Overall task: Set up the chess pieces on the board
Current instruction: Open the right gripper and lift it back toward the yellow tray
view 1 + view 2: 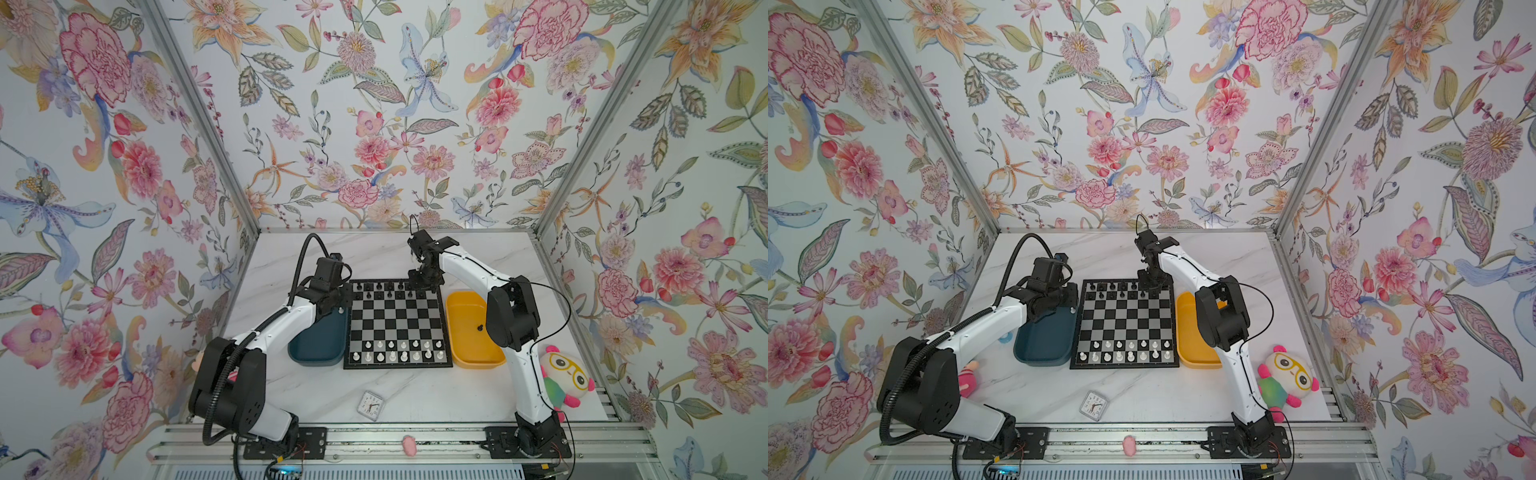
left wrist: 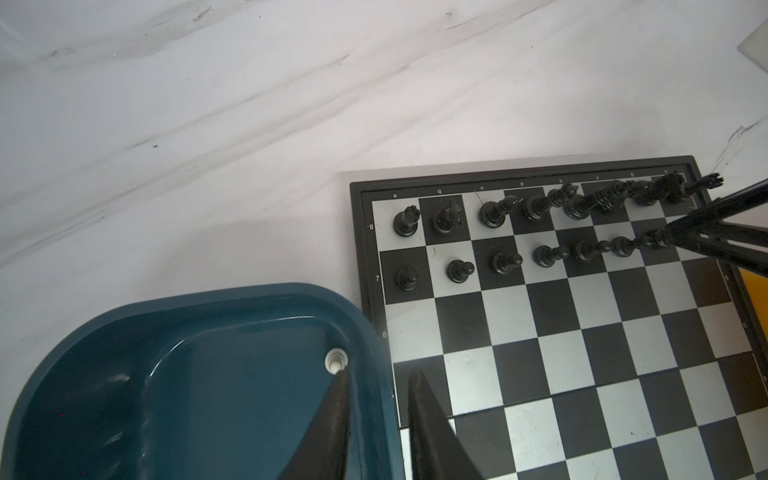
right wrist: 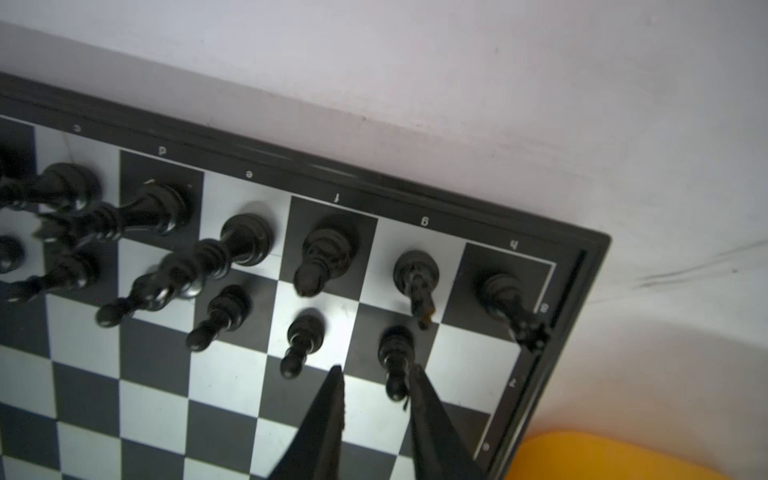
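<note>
Between the right fingers, parted slightly and gripping nothing: a black pawn, upright on the board, close against one tip. Above the rim of the teal tray, beside the board: the left fingers, narrowly apart, empty. Just off one left tip, inside the tray: a white pawn.

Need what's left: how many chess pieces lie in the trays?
2: a white piece in the teal tray, a black piece in the yellow tray. Arms cover part of each tray; more may be hidden.
</note>
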Robot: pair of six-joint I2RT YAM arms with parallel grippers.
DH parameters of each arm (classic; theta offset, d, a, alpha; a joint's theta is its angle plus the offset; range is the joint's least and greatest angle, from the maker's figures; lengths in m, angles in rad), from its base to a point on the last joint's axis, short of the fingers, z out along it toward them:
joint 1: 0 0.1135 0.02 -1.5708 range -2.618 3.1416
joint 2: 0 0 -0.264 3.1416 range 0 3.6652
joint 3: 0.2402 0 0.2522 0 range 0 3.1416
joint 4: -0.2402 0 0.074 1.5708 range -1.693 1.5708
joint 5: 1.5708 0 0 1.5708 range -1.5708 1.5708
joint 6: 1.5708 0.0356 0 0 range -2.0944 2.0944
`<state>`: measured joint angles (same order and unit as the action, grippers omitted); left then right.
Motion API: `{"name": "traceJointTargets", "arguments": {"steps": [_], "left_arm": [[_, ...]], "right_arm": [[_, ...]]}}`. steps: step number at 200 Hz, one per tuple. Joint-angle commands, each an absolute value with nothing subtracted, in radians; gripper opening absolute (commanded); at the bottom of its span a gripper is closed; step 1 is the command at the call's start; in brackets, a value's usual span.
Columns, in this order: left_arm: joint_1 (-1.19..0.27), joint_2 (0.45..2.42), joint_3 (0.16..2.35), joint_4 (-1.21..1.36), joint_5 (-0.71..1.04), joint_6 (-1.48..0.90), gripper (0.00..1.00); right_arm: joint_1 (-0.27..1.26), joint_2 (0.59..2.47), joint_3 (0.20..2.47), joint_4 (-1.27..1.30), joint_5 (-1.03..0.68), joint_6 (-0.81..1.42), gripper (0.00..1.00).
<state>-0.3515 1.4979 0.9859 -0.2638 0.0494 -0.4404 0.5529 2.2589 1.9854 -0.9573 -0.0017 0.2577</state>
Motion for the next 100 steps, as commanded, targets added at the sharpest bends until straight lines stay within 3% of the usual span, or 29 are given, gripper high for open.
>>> {"name": "traceJointTargets", "arguments": {"steps": [1,100], "left_arm": [[-0.335,1.476,0.972,-0.270,0.049,-0.429,0.27],[-0.312,1.441,0.990,-0.359,-0.029,-0.419,0.29]], "right_arm": [[0.561,2.180,1.966,-0.974,0.018,0.256,0.29],[0.569,1.931,1.787,-0.938,0.109,0.255,0.27]]}}
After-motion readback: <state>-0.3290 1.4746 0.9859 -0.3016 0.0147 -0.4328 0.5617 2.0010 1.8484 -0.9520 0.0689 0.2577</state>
